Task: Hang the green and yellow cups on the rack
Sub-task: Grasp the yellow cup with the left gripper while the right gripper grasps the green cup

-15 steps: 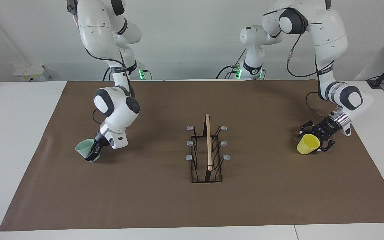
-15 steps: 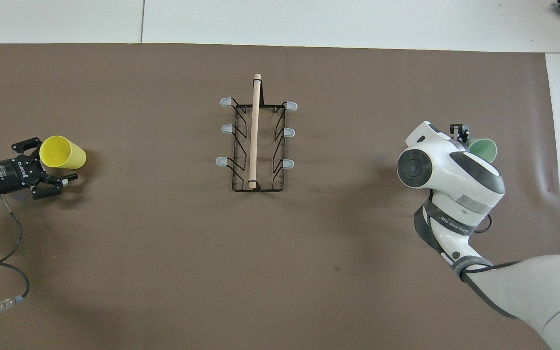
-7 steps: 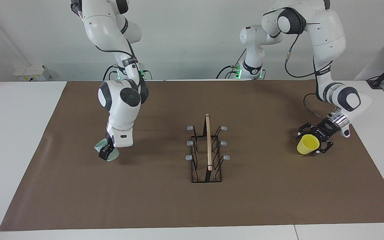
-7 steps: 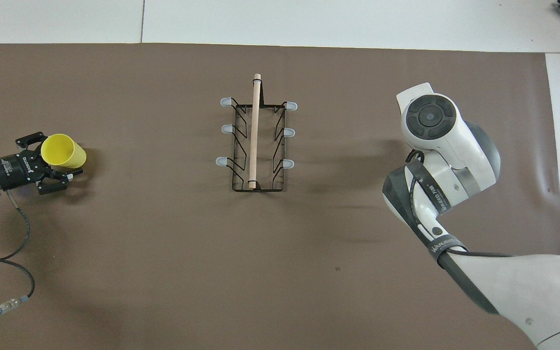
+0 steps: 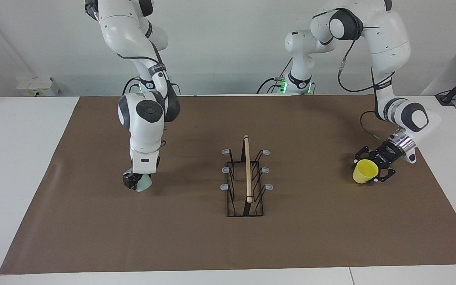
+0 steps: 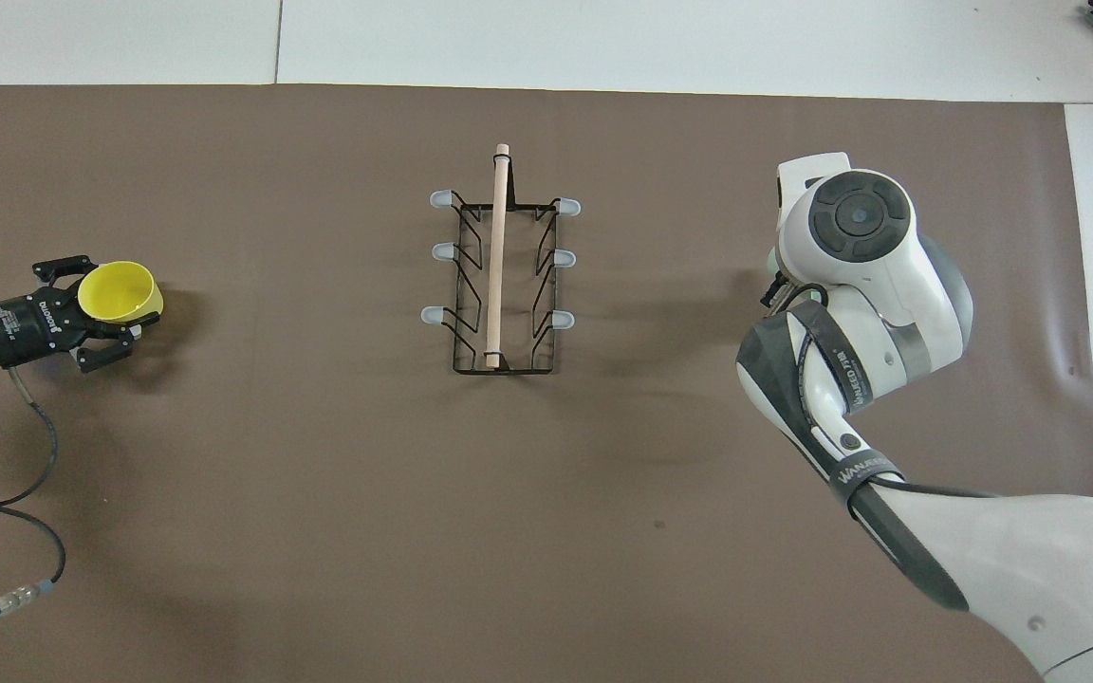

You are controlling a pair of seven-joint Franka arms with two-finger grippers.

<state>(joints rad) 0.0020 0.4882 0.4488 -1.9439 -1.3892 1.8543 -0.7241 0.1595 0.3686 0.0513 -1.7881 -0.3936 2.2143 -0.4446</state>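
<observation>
Both claws are loaded. Right claw [image 5: 137, 183] hangs low over the table [image 5: 196, 241] toward the right arm's end, pinching the green cup [image 5: 145, 184], which shows as a pale wedge just beside the dark fingers. From above, the arm's own wrist hides nearly all of that cup. Left claw [image 5: 375, 169] is over the left arm's end of the table, its fingers closed around the yellow cup [image 5: 365, 171], tilted so the open mouth faces partly upward and away from the robots.

Between them, well apart from either cup, stands the rack [image 5: 246, 182] in the middle of the table. Its wooden rod [image 5: 247, 168] runs straight toward and away from the robots, so the grey-tipped pegs stick out sideways, three toward each arm's end. That is the relation everything turns on, I'd say: each cup lies out along the line its nearest pegs point, so each arm must travel inward, the left one first turning its cup's mouth toward the rack, to slip a cup over a peg on its own side.

No peg carries a cup yet. The green cup looks nearer the rack than the yellow one, so I'd expect the right arm to arrive first.
</observation>
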